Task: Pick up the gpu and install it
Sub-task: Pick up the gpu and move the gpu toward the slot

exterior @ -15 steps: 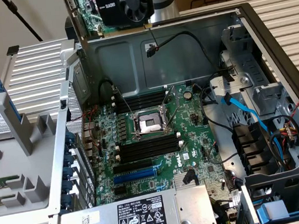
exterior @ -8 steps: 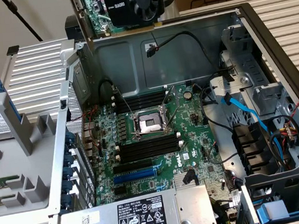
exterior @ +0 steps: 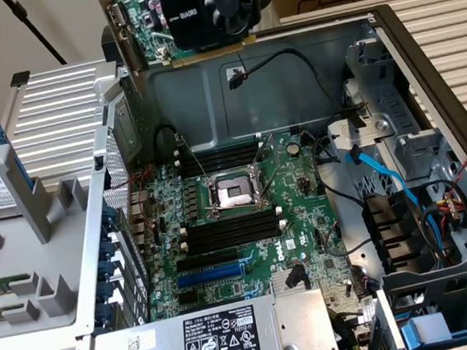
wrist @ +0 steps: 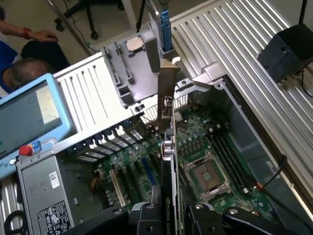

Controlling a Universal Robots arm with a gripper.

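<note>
Above the motherboard (exterior: 246,215), the gpu (exterior: 193,17) is cut off by the exterior view's upper edge. One side of the motherboard is hidden by the power supply (exterior: 233,340), whose label print cannot be read. Well away from the motherboard, a person (wrist: 27,63) is cut off too.

**Green boards, black trim, flashes of blue**

The gpu (exterior: 181,19) is green, with a black cooler bearing white lettering and a gold strip along one edge. The motherboard (exterior: 304,218) is the same green, speckled with tiny silver and black parts. Its memory slots (exterior: 219,156) are black, and one expansion slot (exterior: 210,275) is bright blue among black ones. The case (exterior: 291,87) is dull grey metal, crossed by light blue cables (exterior: 382,175). The power supply (exterior: 305,317) is silver with a black-and-white label. The gripper (wrist: 172,215) is black. The pendant (wrist: 29,112) is pale blue with a red button (wrist: 25,150). The table (exterior: 443,31) is striped in pale ribs.
</note>
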